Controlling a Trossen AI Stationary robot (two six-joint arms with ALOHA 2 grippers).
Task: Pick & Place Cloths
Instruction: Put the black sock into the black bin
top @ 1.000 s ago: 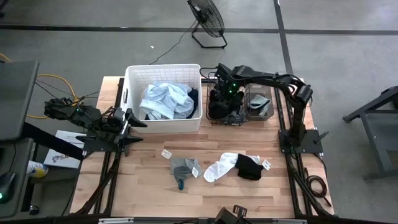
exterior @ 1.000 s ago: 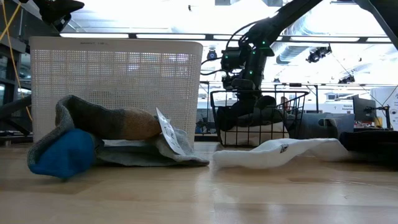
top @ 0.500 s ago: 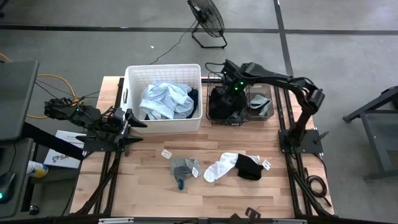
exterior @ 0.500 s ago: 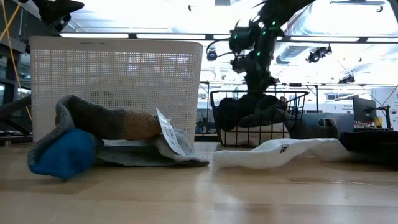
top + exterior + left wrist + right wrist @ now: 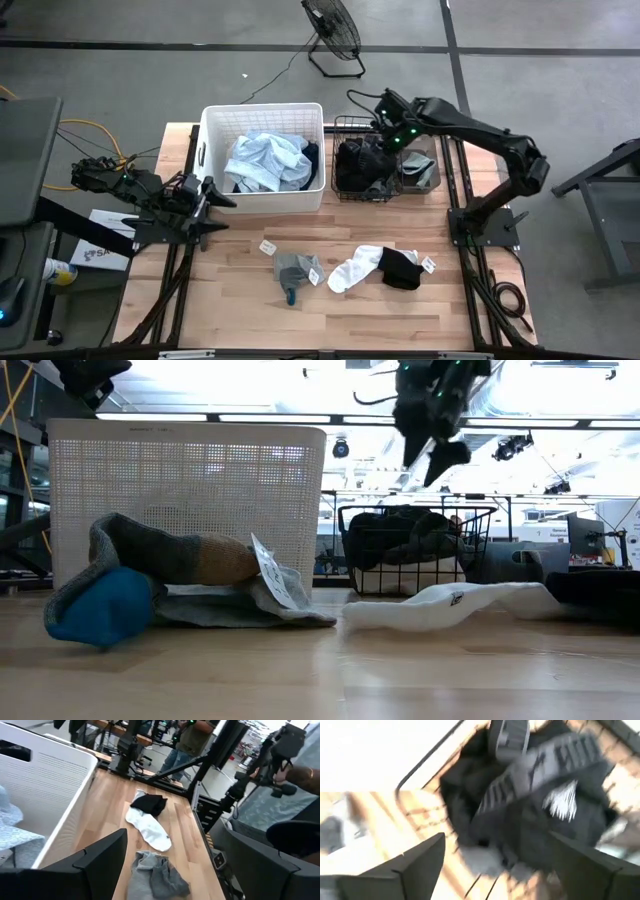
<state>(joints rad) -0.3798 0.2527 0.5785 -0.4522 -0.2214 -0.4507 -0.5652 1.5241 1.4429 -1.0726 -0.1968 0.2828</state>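
Observation:
Three cloths lie flat on the near half of the table: a grey one with a blue end point(image 5: 295, 270), a white one point(image 5: 355, 268) and a black one point(image 5: 400, 268). Light blue cloths point(image 5: 265, 160) fill the white tub point(image 5: 212, 118). Dark cloths point(image 5: 362, 165) point(image 5: 530, 805) are piled in the black wire basket point(image 5: 345, 125). My right gripper point(image 5: 432, 455) hangs open above that basket, pointing down, with nothing between its fingers. My left gripper point(image 5: 205, 195) waits open at the table's left edge, beside the tub.
The tub and the wire basket stand side by side along the far half of the table. A second basket compartment point(image 5: 418, 168) holds a grey cloth. Bare wood point(image 5: 200, 290) shows around the three loose cloths. People stand in the room beyond the table.
My right gripper has risen from inside the wire basket to well above it, rolling as it went, and has opened. The dark cloths stay piled in the basket.

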